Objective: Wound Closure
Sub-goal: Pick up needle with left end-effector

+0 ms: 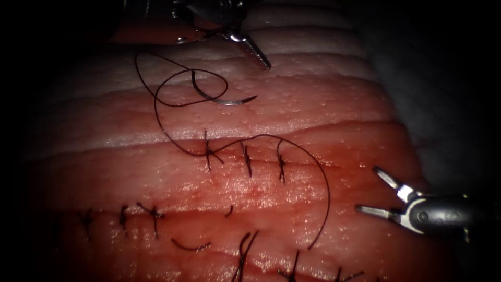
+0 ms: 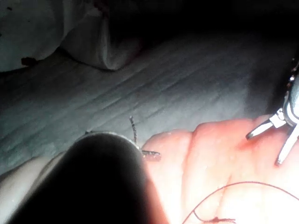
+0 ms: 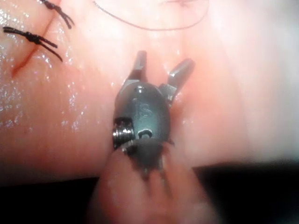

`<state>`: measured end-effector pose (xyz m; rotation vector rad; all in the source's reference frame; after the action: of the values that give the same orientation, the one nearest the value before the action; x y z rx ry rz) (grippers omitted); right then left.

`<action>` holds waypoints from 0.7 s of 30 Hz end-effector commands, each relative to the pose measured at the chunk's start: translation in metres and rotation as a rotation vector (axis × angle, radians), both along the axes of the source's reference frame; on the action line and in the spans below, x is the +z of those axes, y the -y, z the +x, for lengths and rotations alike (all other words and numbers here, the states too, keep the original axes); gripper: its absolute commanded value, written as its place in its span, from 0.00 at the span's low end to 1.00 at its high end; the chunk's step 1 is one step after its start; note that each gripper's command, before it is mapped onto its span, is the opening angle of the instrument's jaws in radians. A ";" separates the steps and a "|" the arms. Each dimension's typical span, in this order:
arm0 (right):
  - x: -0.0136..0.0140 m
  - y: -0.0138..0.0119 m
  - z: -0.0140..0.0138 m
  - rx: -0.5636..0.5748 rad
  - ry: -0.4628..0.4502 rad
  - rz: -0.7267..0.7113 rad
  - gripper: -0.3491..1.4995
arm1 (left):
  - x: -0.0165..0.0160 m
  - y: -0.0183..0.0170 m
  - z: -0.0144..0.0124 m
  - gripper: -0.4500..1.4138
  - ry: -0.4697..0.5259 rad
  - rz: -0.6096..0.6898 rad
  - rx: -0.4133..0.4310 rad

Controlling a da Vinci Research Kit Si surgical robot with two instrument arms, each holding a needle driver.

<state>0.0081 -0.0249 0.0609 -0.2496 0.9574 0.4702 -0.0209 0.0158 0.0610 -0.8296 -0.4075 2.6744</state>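
The curved needle lies free on the tissue, beyond the stitched cut, not driven in and held by neither tool. Dark thread loops from its tail, runs down to the three stitches across the cut, then arcs to the lower right. My left tool hovers just past the needle with its jaws wide open and nothing in them. At the cut's right end my right tool stands open, holding nothing, just over the tissue.
Nearer rows of dark stitches and cut thread ends cross the tissue's front. Red fluid wets the surface around the cut. Grey cloth lies beyond the tissue's right edge. Two knotted stitches sit beside the right tool.
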 end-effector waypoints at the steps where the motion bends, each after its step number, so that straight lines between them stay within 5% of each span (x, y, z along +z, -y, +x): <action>1: 0.0005 0.0002 0.0007 -0.001 -0.002 0.000 0.94 | 0.0012 0.0001 -0.0008 0.65 -0.020 0.008 0.044; 3: 0.0005 0.0002 0.0007 -0.003 0.000 0.002 0.94 | 0.0037 0.0016 -0.0012 0.58 -0.072 0.028 0.158; 5: 0.0005 0.0002 0.0008 -0.003 0.000 0.002 0.94 | 0.0054 0.0023 -0.0013 0.58 -0.104 0.052 0.174; 10: 0.0005 0.0003 0.0010 -0.003 -0.002 0.001 0.94 | 0.0119 0.0021 -0.0003 0.61 -0.179 0.092 0.151; 21: 0.0006 0.0005 0.0011 -0.004 0.000 0.001 0.94 | 0.0183 0.0030 0.0019 0.59 -0.220 0.186 0.158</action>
<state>0.0085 -0.0252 0.0610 -0.2479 0.9555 0.4674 -0.0184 0.0121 0.0792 -0.4541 -0.6934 2.7758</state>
